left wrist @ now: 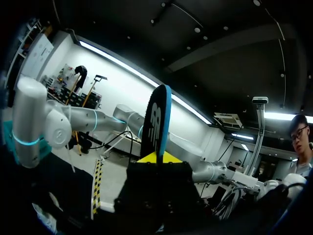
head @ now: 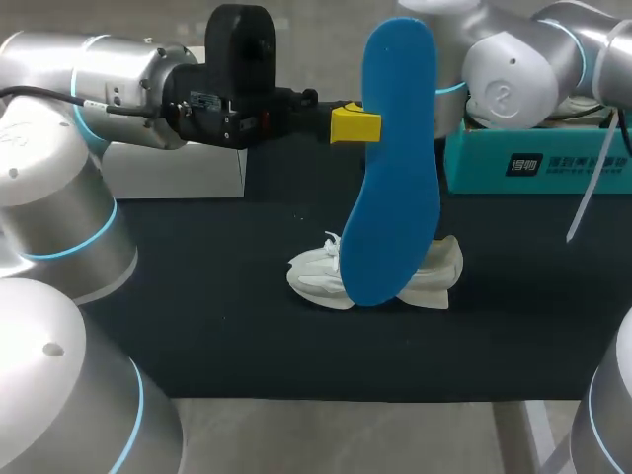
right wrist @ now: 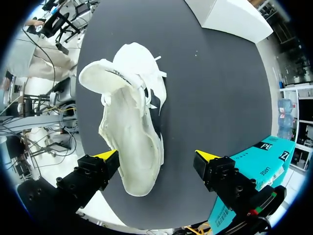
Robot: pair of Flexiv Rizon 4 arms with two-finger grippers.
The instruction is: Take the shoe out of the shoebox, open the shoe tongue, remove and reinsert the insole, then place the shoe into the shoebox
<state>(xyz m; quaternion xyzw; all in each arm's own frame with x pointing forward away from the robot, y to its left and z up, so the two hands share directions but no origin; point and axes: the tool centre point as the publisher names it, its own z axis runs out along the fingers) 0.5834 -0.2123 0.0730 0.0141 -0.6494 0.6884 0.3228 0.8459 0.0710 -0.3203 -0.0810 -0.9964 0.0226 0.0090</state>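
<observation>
Black worktop (head: 197, 316): I see a dark matt sheet spread from side to side. In the right wrist view it is the ground under the shoe.
Shoe (head: 321, 276): white, resting near the middle of the worktop, outside the shoebox. From the right wrist view its mouth gapes and the tongue is pulled open.
Insole (head: 395, 168): blue, out of the shoe and held upright in the air, covering the shoe's middle in the head view. The left wrist view shows it edge-on, with a dark face and a blue rim.
Left arm (head: 118, 69): it comes in from the left, level over the far part of the worktop. The left jaws are narrow, clamped on the insole, one yellow tip against its edge.
Right arm (head: 513, 79): it comes in at the far right, over the shoebox. The right jaws are spread wide, hanging above the heel end of the shoe and apart from it.
Shoebox (head: 533, 163): teal, at the far right of the worktop, partly hidden by the right arm.
White box (head: 178, 170): at the far left of the worktop, behind the left arm.
</observation>
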